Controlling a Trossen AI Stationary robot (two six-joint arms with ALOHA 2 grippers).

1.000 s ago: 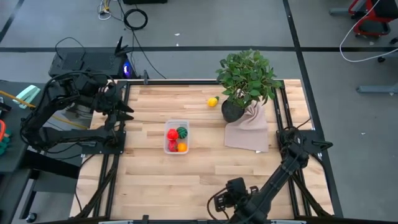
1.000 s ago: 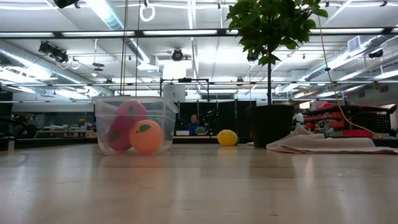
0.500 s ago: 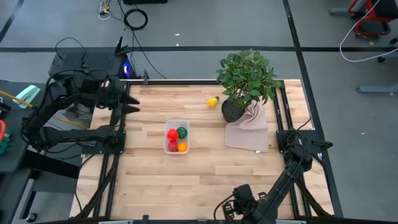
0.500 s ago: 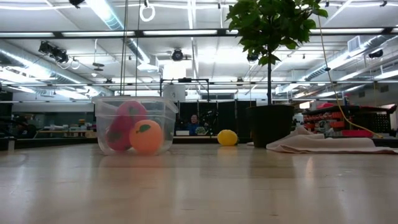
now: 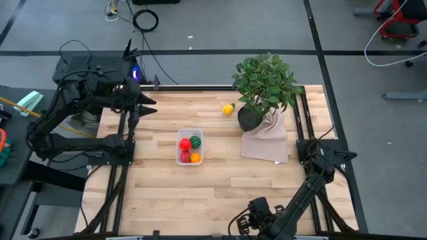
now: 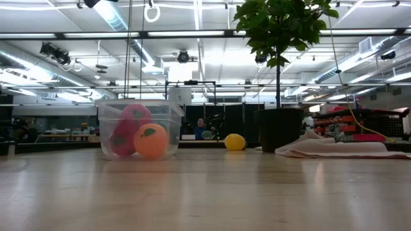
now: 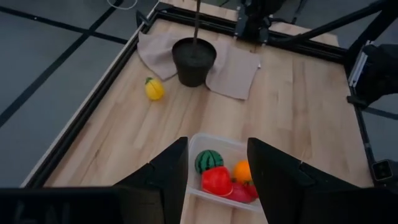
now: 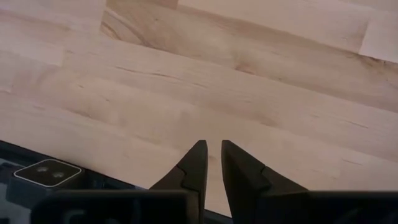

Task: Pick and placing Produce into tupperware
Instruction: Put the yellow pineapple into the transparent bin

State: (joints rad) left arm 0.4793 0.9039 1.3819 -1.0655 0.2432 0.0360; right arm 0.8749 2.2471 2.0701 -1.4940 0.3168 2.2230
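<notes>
The clear tupperware (image 5: 189,147) stands mid-table on its base, holding red, green and orange produce (image 7: 217,180). A yellow lemon-like piece (image 5: 228,109) lies on the wood farther back, beside the plant pot. My left gripper (image 5: 147,105) hangs open and empty above the table's far left, left of the tupperware (image 7: 221,177). My right gripper (image 5: 244,224) is at the near edge, pointing down at bare wood, its fingers (image 8: 211,158) almost together and holding nothing. The low view shows the tupperware (image 6: 138,128) and the lemon (image 6: 235,142), but no gripper.
A potted plant (image 5: 263,87) stands at the far right on a beige cloth (image 5: 267,140). Black frame rails (image 5: 123,167) run along the table's left and right sides. Bare wood lies between the tupperware and the near edge.
My left gripper has swung a little toward the table's right and far side and tipped up toward level. My right gripper has drawn back toward the near edge. The tupperware and the produce have stayed where they were.
</notes>
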